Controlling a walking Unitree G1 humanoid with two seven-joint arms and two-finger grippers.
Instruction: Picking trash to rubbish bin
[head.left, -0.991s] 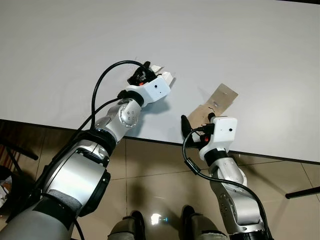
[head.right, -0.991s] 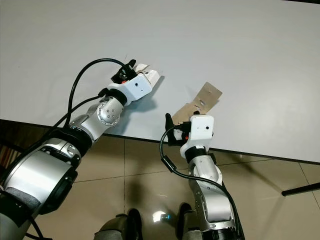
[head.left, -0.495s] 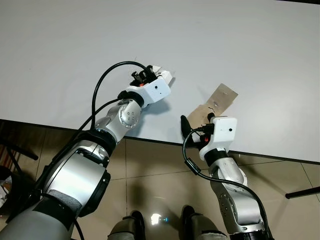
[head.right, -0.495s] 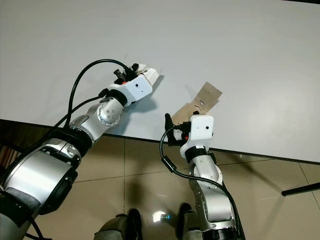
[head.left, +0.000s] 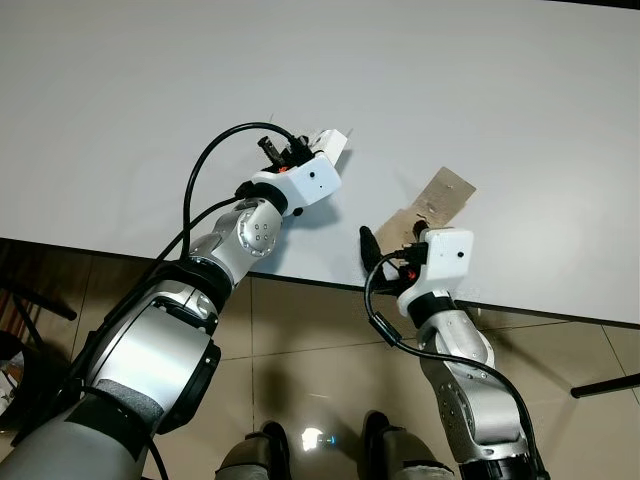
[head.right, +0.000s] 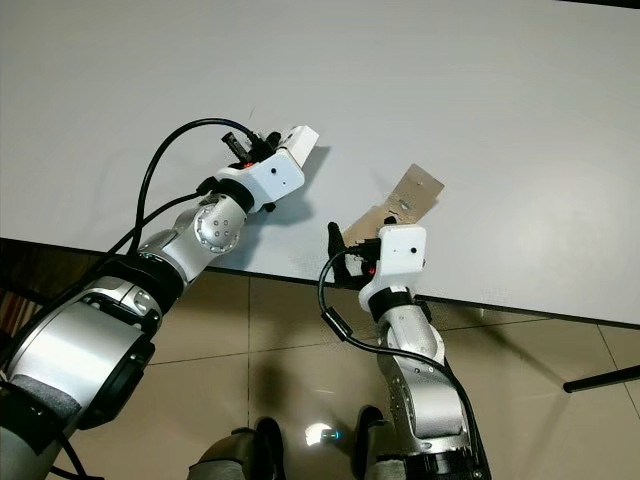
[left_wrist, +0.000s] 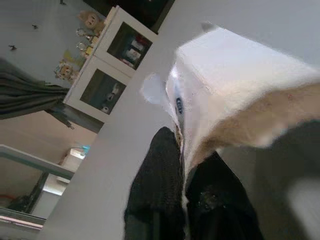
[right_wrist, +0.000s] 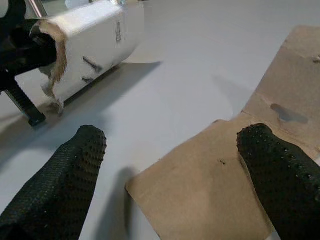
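White table (head.left: 150, 100): left claw (left_wrist: 182, 200) clamps white carton (left_wrist: 235, 100); right claw (right_wrist: 175, 165) spread, straddling brown cardboard (right_wrist: 225, 185).

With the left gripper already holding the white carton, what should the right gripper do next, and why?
Probably ease the right gripper forward and close on the brown cardboard piece. Its fingers are open and straddle the near edge of the cardboard, which lies flat on the white table, while the left gripper is shut on the white carton.

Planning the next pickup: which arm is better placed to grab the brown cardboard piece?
Right. The right gripper is open at the cardboard piece; the left gripper is shut on the white box.
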